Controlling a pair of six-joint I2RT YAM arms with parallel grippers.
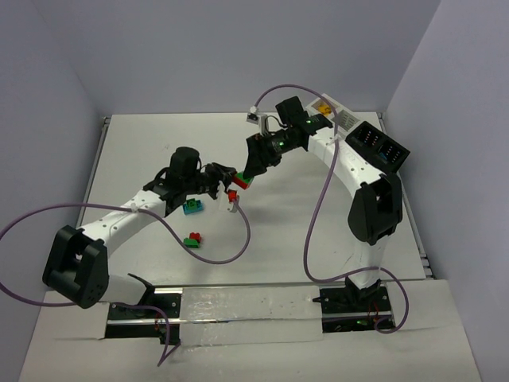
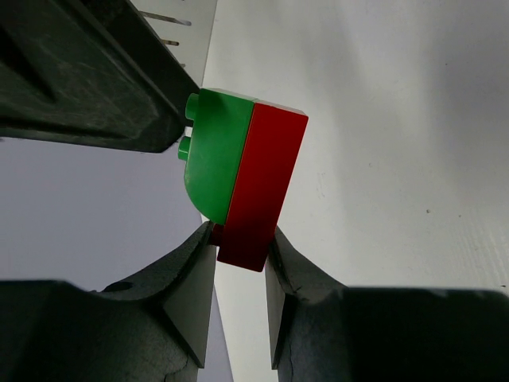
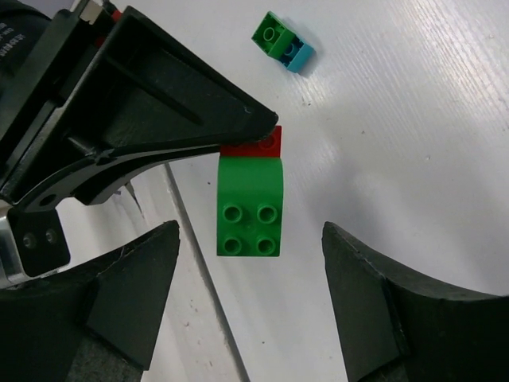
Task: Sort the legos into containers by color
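Held a red-and-green brick pair (image 2: 246, 187) by its red half in the clamped left jaws, above the middle of the surface (image 1: 143, 143). Had the right jaws apart, flanking the green half.

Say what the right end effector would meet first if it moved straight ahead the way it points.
Most likely the green brick, joined to a red brick gripped by the left end effector. It lies centred between the right end effector's open fingers; exact depth is unclear.
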